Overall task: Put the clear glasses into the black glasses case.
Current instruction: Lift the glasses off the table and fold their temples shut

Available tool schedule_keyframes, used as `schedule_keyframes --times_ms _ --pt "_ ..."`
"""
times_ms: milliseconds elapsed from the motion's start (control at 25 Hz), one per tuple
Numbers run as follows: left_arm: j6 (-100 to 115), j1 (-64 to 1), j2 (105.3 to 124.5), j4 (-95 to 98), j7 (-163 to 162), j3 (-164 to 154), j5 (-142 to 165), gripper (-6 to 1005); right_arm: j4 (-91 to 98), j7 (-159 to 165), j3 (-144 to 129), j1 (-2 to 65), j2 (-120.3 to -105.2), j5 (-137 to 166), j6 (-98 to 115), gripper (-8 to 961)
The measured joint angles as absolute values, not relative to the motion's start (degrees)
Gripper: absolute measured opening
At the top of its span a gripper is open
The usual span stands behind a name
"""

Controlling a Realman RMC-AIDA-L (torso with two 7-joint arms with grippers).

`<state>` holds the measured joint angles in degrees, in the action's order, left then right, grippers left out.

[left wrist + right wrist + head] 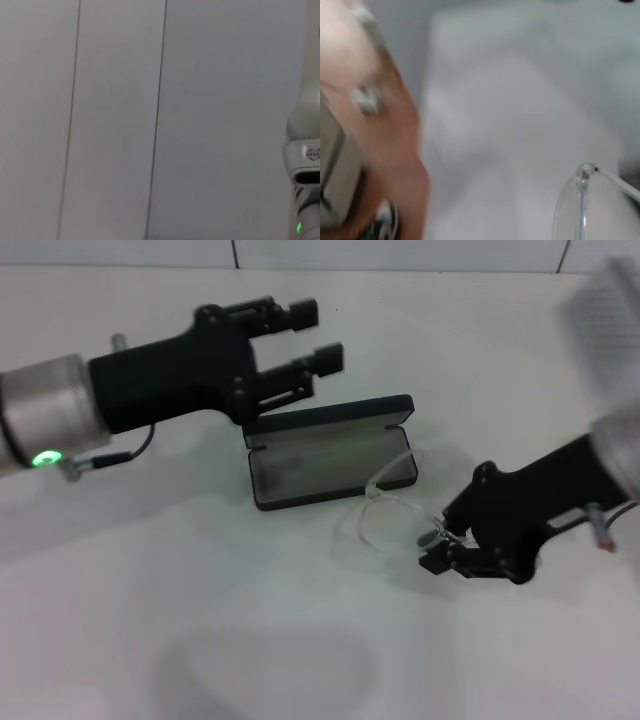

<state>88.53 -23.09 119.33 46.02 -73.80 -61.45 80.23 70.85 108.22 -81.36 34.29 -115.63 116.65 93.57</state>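
I see the white tabletop first, then the black glasses case lying open at its middle, grey lining up. My left claw hovers behind the case with its fingers spread wide, gripping nothing. My right claw sits low near the case's right front corner, closed on one end of the clear glasses. They are nearly invisible against the tabletop, just outside the case. The right wrist view catches only a lens edge, a hinge and part of a temple arm.
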Motion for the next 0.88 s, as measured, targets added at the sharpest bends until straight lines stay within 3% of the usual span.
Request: schedule_keyframes --times_ms 240,880 --pt "97.4 -23.5 118.93 41.2 -73.3 -59.4 77.7 561 61.6 74.5 -74.3 24.9 -115.68 99.0 95.2 125" --pt "98.3 -34.6 119.44 31.8 -77.2 -60.0 89.0 562 53.6 58.4 -75.6 25.7 -116.02 92.0 97.8 123"
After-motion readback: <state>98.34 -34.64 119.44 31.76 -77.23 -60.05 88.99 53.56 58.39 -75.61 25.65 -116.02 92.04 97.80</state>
